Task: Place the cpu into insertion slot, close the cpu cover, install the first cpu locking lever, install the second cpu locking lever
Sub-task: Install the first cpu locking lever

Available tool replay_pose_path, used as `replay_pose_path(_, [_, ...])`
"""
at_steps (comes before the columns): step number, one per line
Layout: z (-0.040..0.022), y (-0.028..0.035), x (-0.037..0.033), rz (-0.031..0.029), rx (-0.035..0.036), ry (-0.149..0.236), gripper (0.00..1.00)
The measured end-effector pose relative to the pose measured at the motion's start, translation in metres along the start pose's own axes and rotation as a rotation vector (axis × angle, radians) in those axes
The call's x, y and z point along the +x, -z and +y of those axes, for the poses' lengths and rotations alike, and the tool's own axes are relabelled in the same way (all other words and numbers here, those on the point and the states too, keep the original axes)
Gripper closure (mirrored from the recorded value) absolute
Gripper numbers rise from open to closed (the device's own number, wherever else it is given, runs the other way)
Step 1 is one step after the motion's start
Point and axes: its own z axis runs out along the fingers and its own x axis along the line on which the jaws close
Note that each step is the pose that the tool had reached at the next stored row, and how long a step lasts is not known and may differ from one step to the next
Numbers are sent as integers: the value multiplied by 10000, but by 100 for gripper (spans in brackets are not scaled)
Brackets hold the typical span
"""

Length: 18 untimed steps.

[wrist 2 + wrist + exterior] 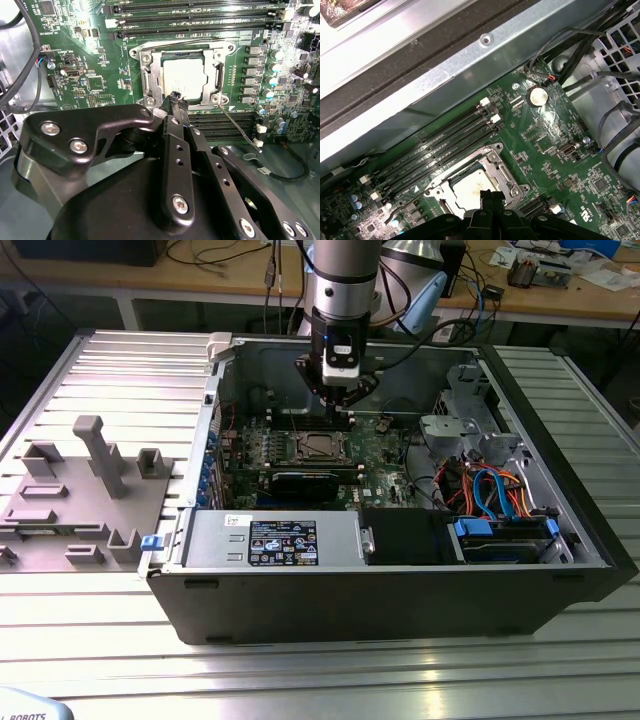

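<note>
Black two-finger tool (176,98) on the grey arm hangs low inside the open dark computer case (400,590), which sits on the slatted aluminium counter (320,680). Its fingers are clenched tip to tip with nothing seen between them, and the tips are right at one corner of the thin square silvery metal cpu cover (180,54); I can't tell if they touch it. Risks as I judge them: the pinched tips are narrow, so a push landing off the frame corner could skid onto the green motherboard (85,75) and scrape the small parts beside the socket. Pressing hard on one corner could rock the frame unevenly over the chip. The thin wire locking lever (240,127) sticks out at an angle away from the socket and looks unlatched. It could spring or get snagged by the fingers, and the long black memory slots (200,15) are close by. Task thing: the small flat square cpu (182,80), with a pale silvery-grey face, lies flat in the square metal-rimmed insertion slot (318,446) about mid-board. It shows through the cover's window and sits square to the frame. The cover looks lowered over it. In both wrist views a second wire runs along the far socket edge; whether it is latched is unclear.
</note>
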Motion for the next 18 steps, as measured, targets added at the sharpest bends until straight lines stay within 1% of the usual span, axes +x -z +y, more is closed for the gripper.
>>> replay_pose_path(18, [0, 0, 0, 1, -11, 375, 89])
